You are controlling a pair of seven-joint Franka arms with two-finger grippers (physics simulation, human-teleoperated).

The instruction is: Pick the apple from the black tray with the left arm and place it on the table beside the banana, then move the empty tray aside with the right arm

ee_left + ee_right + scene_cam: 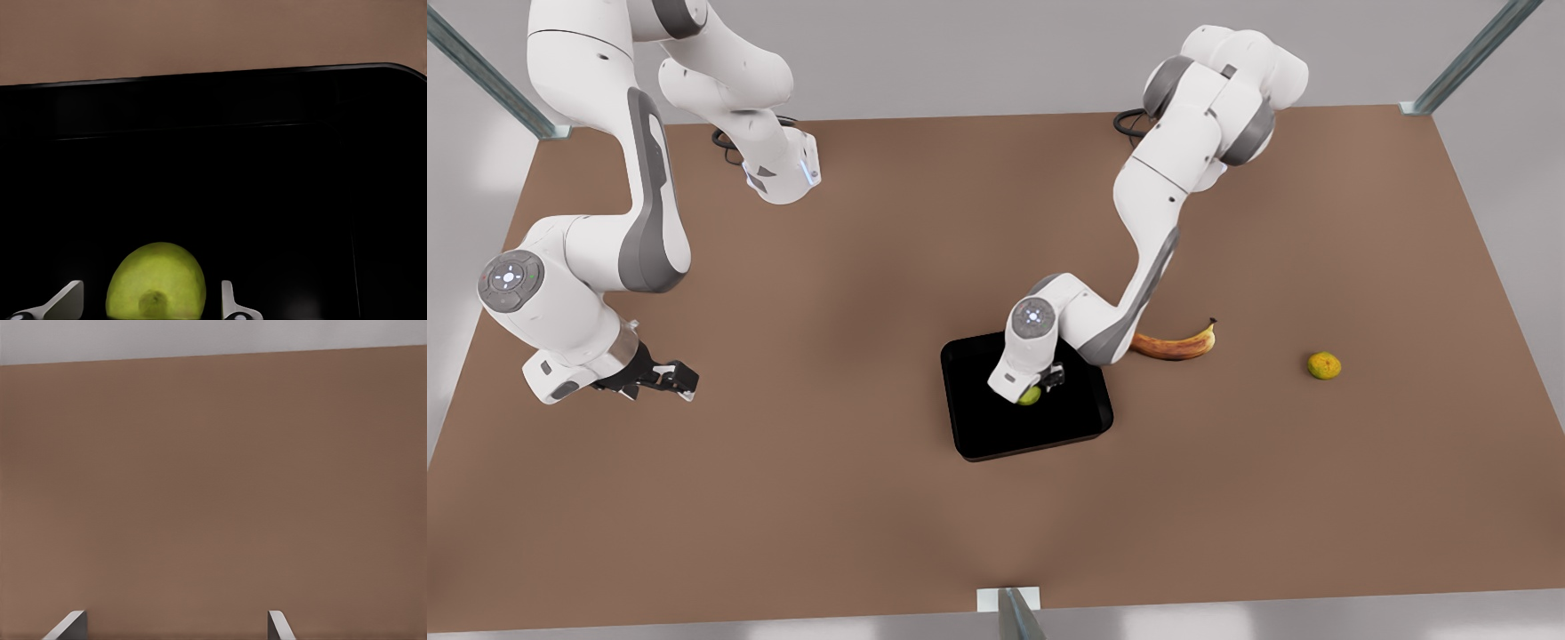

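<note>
The yellow-green apple (1030, 396) (156, 283) lies in the glossy black tray (996, 436) (267, 72) near the table's middle. My left gripper (1040, 384) (148, 295) is down in the tray, open, one finger on each side of the apple with small gaps. The browned banana (1174, 345) lies on the table (783, 533) just off the tray toward the front view's right, partly behind the left arm. My right gripper (680, 378) (175, 623) waits open above bare table at the front view's left, nothing between its fingers.
A small mottled yellow-orange fruit (1324, 365) sits farther toward the front view's right, past the banana. Metal frame posts (1009, 613) stand at the table's edges. Bare brown tabletop surrounds the tray on its near and left sides.
</note>
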